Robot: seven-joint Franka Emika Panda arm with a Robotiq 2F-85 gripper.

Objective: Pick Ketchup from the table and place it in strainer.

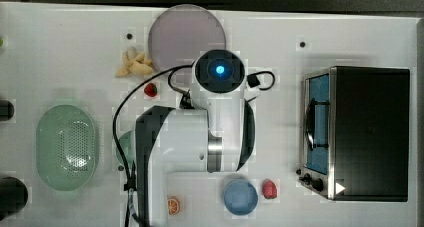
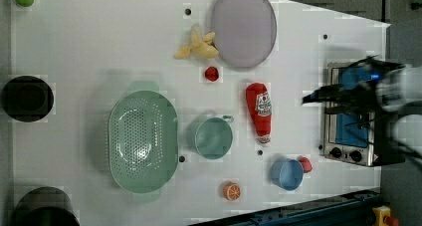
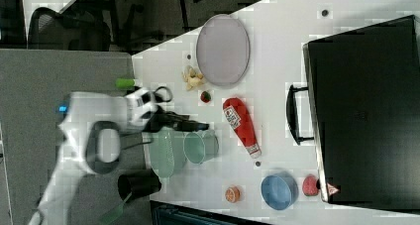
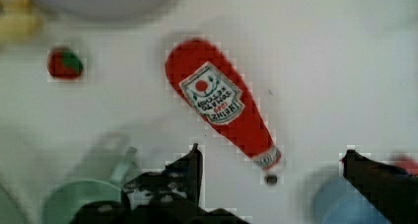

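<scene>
Tabletop (image 2: 99, 47): white, smooth, matte, with a few small dark round marks.

Oven (image 1: 367, 132): one, boxy, black top, metal front with a bluish glass door and dark knobs, at the top view's right.

Arm (image 1: 185, 142): one, glossy white shells with dark grey joints and a black cable looped beside it. It covers the middle of the tabletop in the top view.

Strainer (image 2: 143, 141): one, pale green plastic, oval, bottom perforated with rows of fine holes, a small tab at each end. Nothing lies in it.

Plate (image 2: 244, 26): one, round, flat, pale lilac-grey, matte.

Ketchup (image 2: 260, 111): one, red tapered squeeze bottle with a white label and a white cap end. It lies flat on the tabletop, between the cup and the oven in the left view, well apart from the strainer.

Cup (image 2: 213, 137): one, round, green, with a small handle, just beside the strainer.

Bowl (image 2: 287, 174): one, round, blue, smooth.

Claw (image 4: 271, 157): black, angular fingers spread wide, nothing between them. In the wrist view the cap end of the Ketchup lies between the two fingertips, with the claw above the tabletop and not touching the bottle.

Small items: one pale yellow lumpy cluster (image 2: 198, 47) next to the plate; two strawberries, red, one (image 2: 212, 73) near the plate and one (image 2: 304, 164) just beside the bowl; one orange slice (image 2: 231, 190), round, with segment markings.
</scene>
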